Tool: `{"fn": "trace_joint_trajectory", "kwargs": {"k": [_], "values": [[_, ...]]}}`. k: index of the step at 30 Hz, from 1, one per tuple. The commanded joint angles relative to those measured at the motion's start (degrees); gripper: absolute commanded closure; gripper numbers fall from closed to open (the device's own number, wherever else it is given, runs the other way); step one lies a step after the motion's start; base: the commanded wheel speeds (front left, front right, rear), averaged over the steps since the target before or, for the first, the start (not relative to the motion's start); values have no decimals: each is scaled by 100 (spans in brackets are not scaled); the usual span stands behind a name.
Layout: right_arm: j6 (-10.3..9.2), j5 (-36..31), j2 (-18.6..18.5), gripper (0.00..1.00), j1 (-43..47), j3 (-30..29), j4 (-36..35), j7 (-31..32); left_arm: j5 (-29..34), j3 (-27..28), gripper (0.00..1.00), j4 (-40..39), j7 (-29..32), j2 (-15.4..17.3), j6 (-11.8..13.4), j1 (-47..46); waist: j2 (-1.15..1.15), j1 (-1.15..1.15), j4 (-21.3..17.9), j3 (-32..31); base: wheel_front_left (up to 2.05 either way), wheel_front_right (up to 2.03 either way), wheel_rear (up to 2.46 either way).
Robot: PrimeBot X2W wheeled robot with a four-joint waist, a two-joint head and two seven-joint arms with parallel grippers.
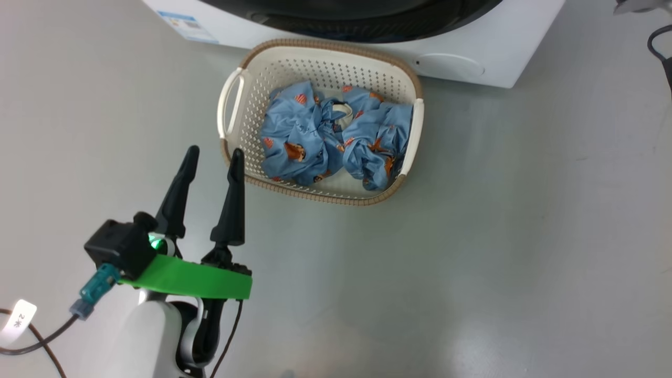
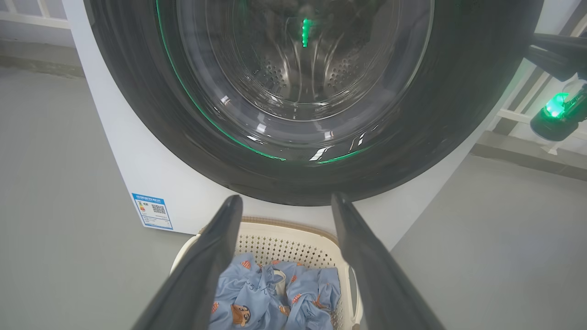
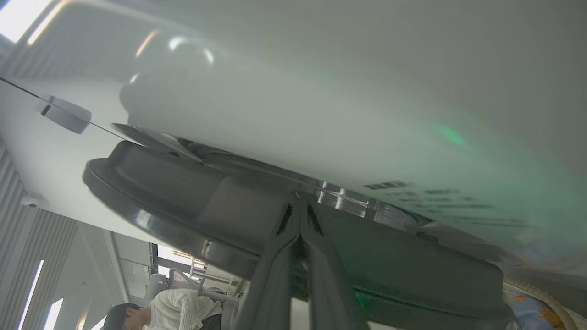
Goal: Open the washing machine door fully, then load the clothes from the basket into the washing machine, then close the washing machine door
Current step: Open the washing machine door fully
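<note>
The cream basket (image 1: pixel 294 73) stands on the floor just in front of the white washing machine (image 1: pixel 472 58). Light blue printed clothes (image 1: pixel 325 136) lie bunched inside it. My left gripper (image 1: pixel 215 153) hovers open and empty by the basket's near left corner, fingers pointing at the machine. In the left wrist view the washing machine door (image 2: pixel 458 114), with its black rim and glass bowl, looks flat against the front, above the basket (image 2: pixel 284 238) and clothes (image 2: pixel 270 293). My right gripper (image 3: pixel 300 204) is shut and empty, with its tips at the edge of the door's rim (image 3: pixel 183 197).
Grey floor spreads left, right and in front of the basket. A blue label (image 2: pixel 152 211) sits low on the machine's front. A dark cable (image 1: pixel 661 52) hangs at the far right. A seated person (image 3: pixel 179 307) is in the background of the right wrist view.
</note>
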Motion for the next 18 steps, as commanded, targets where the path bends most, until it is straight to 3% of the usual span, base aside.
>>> {"fn": "trace_joint_trajectory", "kwargs": {"k": [1,10,18], "values": [[9,-85,68,100,-103,39,-117,14,-77,172,0,-163,-36,114,-9,-90,0,0,85,104,0,0,0],[9,-224,151,100,-321,162,8,11,-187,114,0,-181,-36,114,-9,-134,0,0,178,199,0,0,0],[9,-204,204,100,37,387,-277,283,-135,182,0,-110,-36,114,-9,-67,0,0,92,-16,0,0,0]]}}
